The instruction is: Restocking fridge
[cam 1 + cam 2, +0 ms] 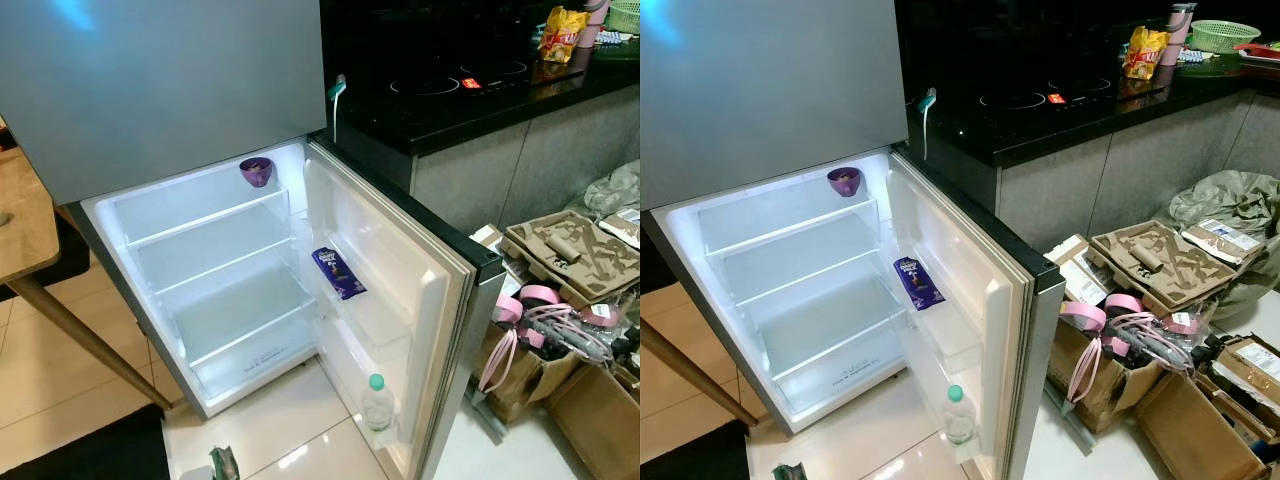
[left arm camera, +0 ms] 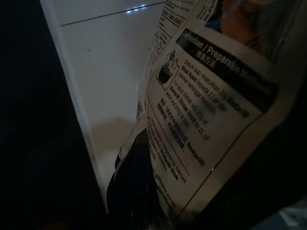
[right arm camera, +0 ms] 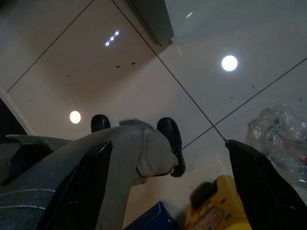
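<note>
The left hand (image 2: 144,191) is closed on a printed packet (image 2: 211,96) above the white floor (image 2: 105,62). The fridge (image 1: 200,300) stands open, its shelves mostly free. The right hand (image 3: 168,163) hangs wide open.

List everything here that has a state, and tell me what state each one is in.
Fridge door: open.
Purple cup: upright, top shelf.
Chocolate bar: leaning in the door shelf.
Water bottle: upright, capped, bottom door shelf.
Left pincer: holding a printed packet.
</note>
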### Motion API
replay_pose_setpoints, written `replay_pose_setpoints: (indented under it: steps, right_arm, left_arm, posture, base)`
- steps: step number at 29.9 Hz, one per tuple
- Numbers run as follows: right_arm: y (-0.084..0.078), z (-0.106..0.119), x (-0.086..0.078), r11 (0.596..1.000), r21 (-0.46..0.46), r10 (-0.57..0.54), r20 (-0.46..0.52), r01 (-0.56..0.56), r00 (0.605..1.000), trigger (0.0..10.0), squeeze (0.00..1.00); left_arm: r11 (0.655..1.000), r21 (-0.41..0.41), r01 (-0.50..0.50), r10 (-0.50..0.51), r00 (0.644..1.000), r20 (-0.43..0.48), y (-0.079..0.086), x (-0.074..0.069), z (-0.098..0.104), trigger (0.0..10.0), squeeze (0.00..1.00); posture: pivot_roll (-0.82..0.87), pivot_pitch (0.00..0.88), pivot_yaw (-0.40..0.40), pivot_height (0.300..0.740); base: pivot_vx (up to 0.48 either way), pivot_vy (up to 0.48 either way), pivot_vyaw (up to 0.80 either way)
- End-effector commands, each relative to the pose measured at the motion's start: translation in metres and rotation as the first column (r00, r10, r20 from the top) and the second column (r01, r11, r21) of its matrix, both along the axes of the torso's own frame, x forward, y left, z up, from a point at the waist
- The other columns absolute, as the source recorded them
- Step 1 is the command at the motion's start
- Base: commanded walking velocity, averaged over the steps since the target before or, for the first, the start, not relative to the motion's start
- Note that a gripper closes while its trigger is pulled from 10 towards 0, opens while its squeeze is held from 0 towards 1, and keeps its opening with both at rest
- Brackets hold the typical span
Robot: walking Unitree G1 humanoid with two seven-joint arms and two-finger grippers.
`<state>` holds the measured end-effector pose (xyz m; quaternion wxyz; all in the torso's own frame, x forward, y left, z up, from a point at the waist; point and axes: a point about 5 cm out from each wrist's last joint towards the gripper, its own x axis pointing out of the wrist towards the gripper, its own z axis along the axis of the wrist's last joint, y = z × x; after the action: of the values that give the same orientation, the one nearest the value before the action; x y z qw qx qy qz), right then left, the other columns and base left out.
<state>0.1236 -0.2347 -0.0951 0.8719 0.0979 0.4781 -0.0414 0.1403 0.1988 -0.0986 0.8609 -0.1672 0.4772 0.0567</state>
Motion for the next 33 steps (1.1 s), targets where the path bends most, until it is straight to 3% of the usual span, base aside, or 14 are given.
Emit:
replay_pose_setpoints:
  steps: [1,9,11,13,20,25,29,33]
  right_arm:
    - [0.001,0.0,0.001,1.0,0.002,0.007,-0.001,-0.007,1.0,10.0,0.0]
    - [0.0,0.001,0.003,1.0,0.001,0.004,0.004,-0.004,1.0,10.0,0.0]
    - [0.0,0.001,0.004,1.0,-0.008,0.024,-0.003,-0.024,1.0,10.0,0.0]
    - [0.001,0.002,0.006,0.999,-0.009,0.034,0.0,-0.034,0.999,10.0,0.0]
    - [0.002,0.006,0.018,0.998,-0.006,0.055,0.031,-0.055,0.998,10.0,0.0]
    - [0.009,0.007,0.025,0.995,0.056,0.085,0.053,-0.088,0.995,10.0,0.0]
    - [0.018,0.009,0.03,0.985,0.114,0.12,0.076,-0.128,0.99,10.0,0.0]
    - [0.019,0.008,0.031,0.982,0.089,0.163,0.064,-0.168,0.985,10.0,0.0]
  left_arm:
    - [1.0,-0.023,-0.016,0.016,1.0,0.017,-0.001,0.004,0.001,10.0,0.0]
    - [1.0,-0.012,0.022,-0.022,1.0,0.014,-0.006,0.005,0.001,10.0,0.0]
    - [0.986,0.052,0.161,-0.16,0.987,-0.027,-0.011,0.001,-0.001,10.0,0.0]
    - [0.98,0.065,0.187,-0.185,0.982,-0.033,-0.012,0.0,-0.002,10.0,0.0]
    - [0.991,0.06,0.115,-0.114,0.993,-0.022,-0.009,0.002,-0.001,10.0,0.0]
    - [0.997,0.068,0.042,-0.042,0.999,-0.004,-0.001,0.004,0.001,10.0,0.0]
    - [0.996,0.08,0.051,-0.051,0.999,-0.009,-0.001,0.003,0.001,10.0,0.0]
    - [0.994,0.084,0.064,-0.062,0.998,-0.019,-0.002,0.0,-0.001,10.0,0.0]
  posture:
    - [-0.12,0.014,0.044,0.74]
    - [-0.12,0.033,0.041,0.74]
    - [-0.12,0.024,0.034,0.74]
    - [-0.12,0.025,0.034,0.74]
    - [-0.12,0.048,0.027,0.74]
    - [-0.1,0.025,0.018,0.74]
    - [-0.09,0.025,0.007,0.74]
    - [-0.09,0.025,0.006,0.74]
  base:
    - [0.0,0.0,0.0]
    - [0.0,0.0,0.0]
    - [0.0,0.0,0.0]
    - [0.0,0.0,0.0]
    - [0.0,0.0,0.0]
    - [0.0,0.0,0.0]
    - [0.0,0.0,0.0]
    - [0.0,0.0,0.0]
